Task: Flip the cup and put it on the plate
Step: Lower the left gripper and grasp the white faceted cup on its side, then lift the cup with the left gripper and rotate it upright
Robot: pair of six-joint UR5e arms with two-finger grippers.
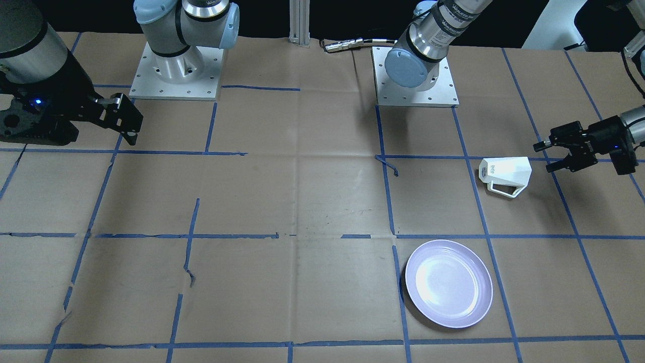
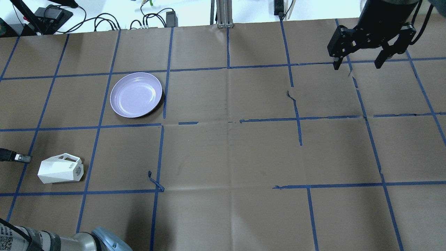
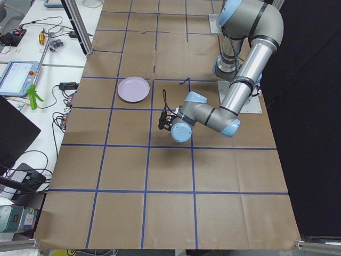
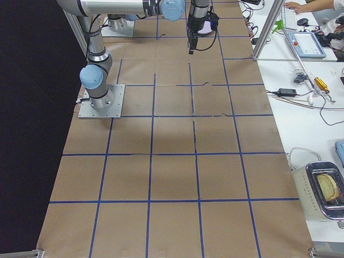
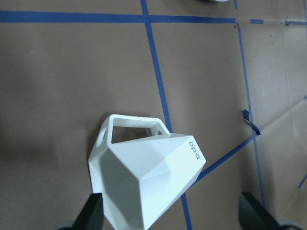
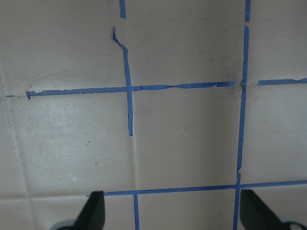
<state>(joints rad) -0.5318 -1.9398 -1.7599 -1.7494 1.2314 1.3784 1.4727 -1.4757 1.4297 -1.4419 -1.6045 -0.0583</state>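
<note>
The white faceted cup (image 1: 505, 174) lies on its side on the paper-covered table, with its handle toward the plate's side. It also shows in the overhead view (image 2: 60, 170) and the left wrist view (image 5: 148, 177). The lavender plate (image 1: 448, 283) lies flat and empty, apart from the cup, and also shows in the overhead view (image 2: 136, 94). My left gripper (image 1: 544, 157) is open and higher than the cup, a short gap from its wide end. In the left wrist view its fingertips (image 5: 91, 213) flank the cup. My right gripper (image 2: 357, 65) is open and empty, far across the table.
The table is covered in brown paper with a grid of blue tape (image 2: 228, 122). The arm bases (image 1: 415, 75) stand at the robot's side. Cables and devices (image 2: 153, 19) lie beyond the far edge.
</note>
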